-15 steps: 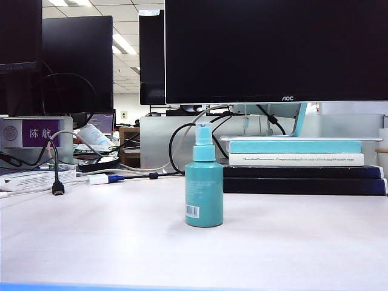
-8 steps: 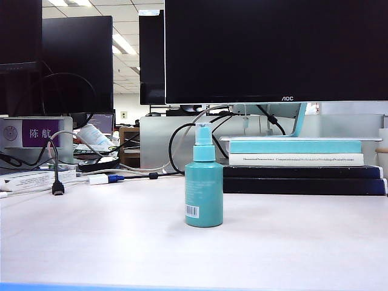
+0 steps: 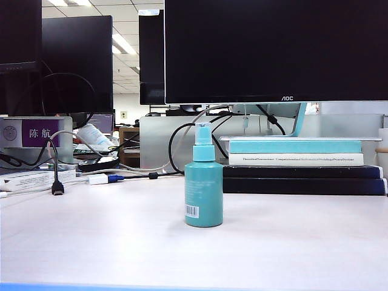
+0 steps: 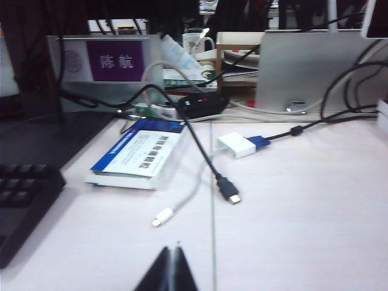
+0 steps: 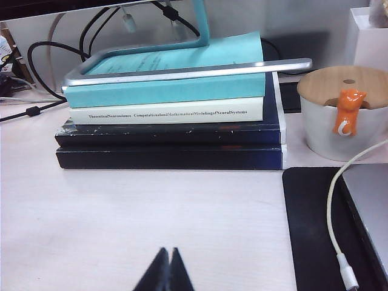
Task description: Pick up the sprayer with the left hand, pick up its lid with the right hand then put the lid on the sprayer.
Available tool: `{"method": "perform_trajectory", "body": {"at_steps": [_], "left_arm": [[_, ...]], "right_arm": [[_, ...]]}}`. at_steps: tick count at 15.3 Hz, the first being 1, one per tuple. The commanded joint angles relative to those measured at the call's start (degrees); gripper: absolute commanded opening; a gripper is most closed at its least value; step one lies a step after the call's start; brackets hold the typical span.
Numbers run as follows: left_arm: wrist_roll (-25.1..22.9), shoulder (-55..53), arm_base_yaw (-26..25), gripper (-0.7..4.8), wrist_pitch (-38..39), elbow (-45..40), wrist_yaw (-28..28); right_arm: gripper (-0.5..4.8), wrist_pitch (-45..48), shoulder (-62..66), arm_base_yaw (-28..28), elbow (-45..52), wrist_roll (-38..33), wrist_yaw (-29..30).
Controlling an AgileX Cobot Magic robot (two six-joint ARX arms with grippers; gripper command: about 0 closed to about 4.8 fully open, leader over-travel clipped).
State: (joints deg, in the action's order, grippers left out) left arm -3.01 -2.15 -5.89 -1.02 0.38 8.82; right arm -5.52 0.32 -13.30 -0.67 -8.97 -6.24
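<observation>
The teal sprayer (image 3: 204, 194) stands upright in the middle of the pale table in the exterior view, with a white barcode label near its base. The clear lid (image 3: 203, 134) sits over its nozzle. No gripper touches either one, and neither arm shows in the exterior view. My left gripper (image 4: 172, 247) is shut and empty, low over bare table short of some loose cables. My right gripper (image 5: 168, 248) is shut and empty as well, over bare table in front of a stack of books. The sprayer appears in neither wrist view.
A stack of books (image 3: 300, 167) with a monitor stand (image 5: 182, 66) on it lies behind the sprayer to the right. Cables (image 4: 206, 163), a blue-white box (image 4: 139, 151) and a keyboard (image 4: 24, 200) lie on the left. On the right are a white cup with a wooden lid (image 5: 345, 115) and a black mat (image 5: 315, 230).
</observation>
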Motion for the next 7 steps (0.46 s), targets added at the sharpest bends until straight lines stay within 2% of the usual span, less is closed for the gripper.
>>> {"method": "perform_trajectory", "body": {"at_steps": [1,7], "left_arm": [[1.38,-0.02,0.00,-0.06,1.75,0.04,2.16],[1.97,0.00,0.02,-0.06,2.47,0.04,1.51]], "right_arm": [[0.10,0.81,0.00,-0.02,0.28,-0.11,-0.07],[0.13,0.81,0.00,-0.02,0.28,-0.04,-0.11]]}}
